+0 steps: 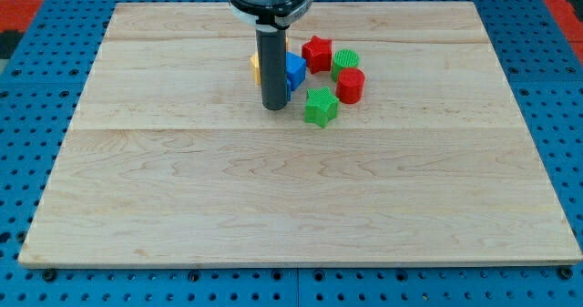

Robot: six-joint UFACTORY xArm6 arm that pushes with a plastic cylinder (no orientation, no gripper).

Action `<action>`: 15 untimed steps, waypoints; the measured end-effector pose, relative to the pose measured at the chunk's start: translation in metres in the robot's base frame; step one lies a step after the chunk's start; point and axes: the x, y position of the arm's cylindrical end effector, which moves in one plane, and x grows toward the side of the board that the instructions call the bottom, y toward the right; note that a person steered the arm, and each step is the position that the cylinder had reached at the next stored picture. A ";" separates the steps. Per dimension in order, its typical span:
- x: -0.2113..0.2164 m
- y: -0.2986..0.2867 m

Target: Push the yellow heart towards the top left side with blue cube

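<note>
My tip [274,107] rests on the wooden board [291,189] in the upper middle. The rod stands in front of a yellow block [256,67], likely the yellow heart, of which only a sliver shows at the rod's left. The blue cube [295,71] pokes out at the rod's right, touching or very near the rod. The tip is just below both blocks. Most of the yellow block is hidden by the rod.
A red star [317,53], a green cylinder [345,63], a red cylinder [351,86] and a green star [321,106] cluster right of the blue cube. A blue pegboard [27,161] surrounds the board.
</note>
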 end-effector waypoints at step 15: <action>-0.084 -0.099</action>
